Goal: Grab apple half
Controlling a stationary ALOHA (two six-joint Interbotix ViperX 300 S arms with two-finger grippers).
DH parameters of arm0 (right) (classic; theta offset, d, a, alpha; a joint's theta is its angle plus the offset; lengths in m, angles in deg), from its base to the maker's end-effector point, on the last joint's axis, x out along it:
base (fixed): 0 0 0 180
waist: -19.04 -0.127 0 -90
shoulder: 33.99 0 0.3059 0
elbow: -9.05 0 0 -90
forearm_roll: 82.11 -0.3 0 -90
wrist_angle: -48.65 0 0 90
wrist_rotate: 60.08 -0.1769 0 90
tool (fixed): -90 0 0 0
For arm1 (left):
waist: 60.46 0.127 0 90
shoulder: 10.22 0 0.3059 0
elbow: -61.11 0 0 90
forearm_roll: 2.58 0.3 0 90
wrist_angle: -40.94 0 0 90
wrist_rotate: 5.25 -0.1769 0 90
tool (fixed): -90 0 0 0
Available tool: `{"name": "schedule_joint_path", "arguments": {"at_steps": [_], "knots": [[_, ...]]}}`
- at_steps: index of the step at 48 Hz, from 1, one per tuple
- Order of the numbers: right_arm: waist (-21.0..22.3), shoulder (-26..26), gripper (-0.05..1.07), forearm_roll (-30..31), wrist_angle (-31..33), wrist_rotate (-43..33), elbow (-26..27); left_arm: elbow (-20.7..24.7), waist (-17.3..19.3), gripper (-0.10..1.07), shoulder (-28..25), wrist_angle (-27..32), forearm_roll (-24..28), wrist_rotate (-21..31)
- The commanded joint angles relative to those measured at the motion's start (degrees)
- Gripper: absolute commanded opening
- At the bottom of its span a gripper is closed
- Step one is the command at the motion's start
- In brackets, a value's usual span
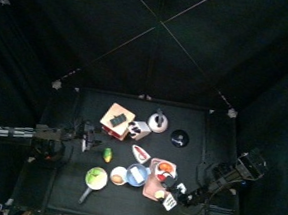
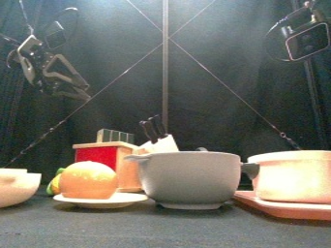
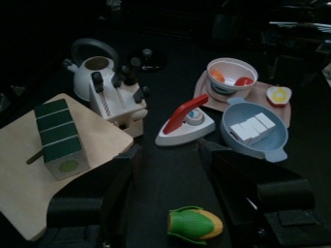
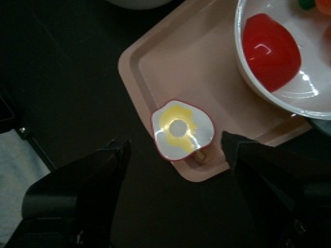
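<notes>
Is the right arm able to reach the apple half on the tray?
Probably yes: the right end effector hangs open above the apple half, which lies uncovered near the tray corner, clear of the bowl.

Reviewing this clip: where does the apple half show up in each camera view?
Top view: apple half, small, at the tray's front end, right of centre.
Front view: not visible.
Left wrist view: apple half on the tray, beyond the blue bowl.
Right wrist view: apple half near the tray's corner, just ahead of the end effector.
Shared landmark: the pink tray.
</notes>
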Motion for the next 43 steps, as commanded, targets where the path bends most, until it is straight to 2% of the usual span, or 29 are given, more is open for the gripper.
{"name": "schedule_joint_path", "arguments": {"at_steps": [1, 32, 43], "knots": [[-0.3, 0.4, 1.02, -0.2, 0.9, 0.0, 1.2, 0.7, 0.2, 0.87, -0.2, -0.1, 0.0, -0.1], [-0.1, -6.6, 1.02, -0.4, -1.2, 0.1, 2.0, 0.7, 0.2, 0.87, -0.2, 0.5, 0.0, -0.1], [0.2, -7.4, 1.02, 0.0, -1.2, 0.1, 2.1, 0.7, 0.1, 0.87, -0.2, 0.5, 0.0, -0.1]]}}
